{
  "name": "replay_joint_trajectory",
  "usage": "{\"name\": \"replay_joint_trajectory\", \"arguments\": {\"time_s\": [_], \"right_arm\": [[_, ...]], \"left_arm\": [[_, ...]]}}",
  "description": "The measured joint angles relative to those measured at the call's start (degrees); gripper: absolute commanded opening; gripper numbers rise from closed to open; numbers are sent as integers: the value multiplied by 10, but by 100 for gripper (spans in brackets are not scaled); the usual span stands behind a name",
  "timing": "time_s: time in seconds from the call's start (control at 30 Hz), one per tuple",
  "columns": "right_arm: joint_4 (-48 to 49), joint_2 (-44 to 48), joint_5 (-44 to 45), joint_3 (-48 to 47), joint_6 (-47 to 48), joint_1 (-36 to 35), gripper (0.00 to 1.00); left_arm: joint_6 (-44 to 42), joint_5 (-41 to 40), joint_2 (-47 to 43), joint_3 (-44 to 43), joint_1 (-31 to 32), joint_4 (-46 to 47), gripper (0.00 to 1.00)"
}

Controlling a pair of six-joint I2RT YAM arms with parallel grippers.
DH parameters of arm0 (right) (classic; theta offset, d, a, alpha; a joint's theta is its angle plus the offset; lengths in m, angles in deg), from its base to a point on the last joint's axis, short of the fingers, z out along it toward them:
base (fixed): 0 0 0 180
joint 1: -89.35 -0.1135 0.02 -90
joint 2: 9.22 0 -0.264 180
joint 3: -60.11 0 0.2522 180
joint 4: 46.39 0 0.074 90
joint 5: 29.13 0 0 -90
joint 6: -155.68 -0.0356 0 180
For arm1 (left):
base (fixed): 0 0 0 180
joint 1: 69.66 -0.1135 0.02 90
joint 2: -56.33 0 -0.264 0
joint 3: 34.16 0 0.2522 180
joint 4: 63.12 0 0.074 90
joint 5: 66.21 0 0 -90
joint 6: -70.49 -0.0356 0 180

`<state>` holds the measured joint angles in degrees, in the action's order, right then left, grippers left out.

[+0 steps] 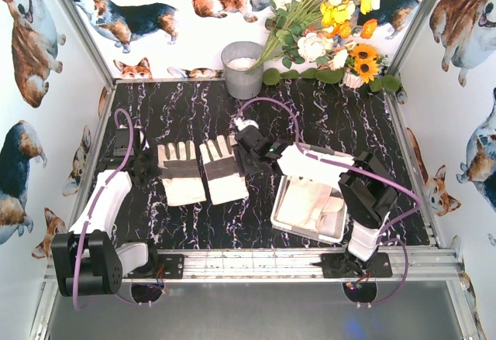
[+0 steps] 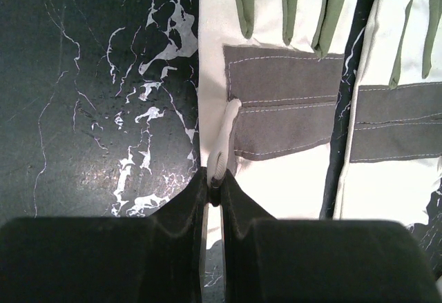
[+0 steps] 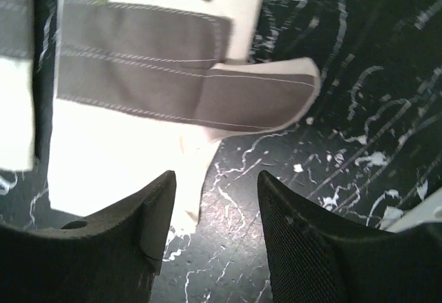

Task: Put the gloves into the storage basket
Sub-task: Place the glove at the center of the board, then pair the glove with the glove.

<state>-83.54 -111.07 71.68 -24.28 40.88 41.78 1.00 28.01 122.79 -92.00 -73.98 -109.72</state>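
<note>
While clenched on left glove's [image 2: 276,82] thumb edge, left jaws; right jaws released over right glove's [image 3: 138,61] edge

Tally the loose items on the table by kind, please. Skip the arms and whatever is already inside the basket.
Gloves: 2
Storage basket: 1
Grey metal bucket: 1
Flower bouquet: 1
Small pot of sunflowers: 1
Total: 6
</note>
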Motion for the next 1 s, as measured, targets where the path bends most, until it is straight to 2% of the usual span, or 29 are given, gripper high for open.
{"name": "replay_joint_trajectory", "arguments": {"time_s": [0.07,0.27,0.53,0.6,0.73,0.8,0.93,1.0], "right_arm": [[-6,0,-31,-8,46,-4,51],[-4,-3,-120,-9,114,-18,35],[11,-64,-161,-25,96,-35,35],[14,-74,-166,-27,85,-34,40],[35,-78,-181,-28,62,-30,58],[54,-73,-189,-27,49,-29,63],[80,-40,-194,-26,32,-37,80],[100,-13,-189,-24,26,-50,85]], "left_arm": [[0,0,-2,1,0,0,0],[0,0,-5,2,0,0,0],[0,12,-13,2,0,0,0],[0,20,-21,3,0,1,0],[2,47,-38,3,0,0,0],[8,64,-47,2,0,-4,0],[38,102,-68,-12,0,-22,0],[59,122,-80,-23,0,-25,0]]}}
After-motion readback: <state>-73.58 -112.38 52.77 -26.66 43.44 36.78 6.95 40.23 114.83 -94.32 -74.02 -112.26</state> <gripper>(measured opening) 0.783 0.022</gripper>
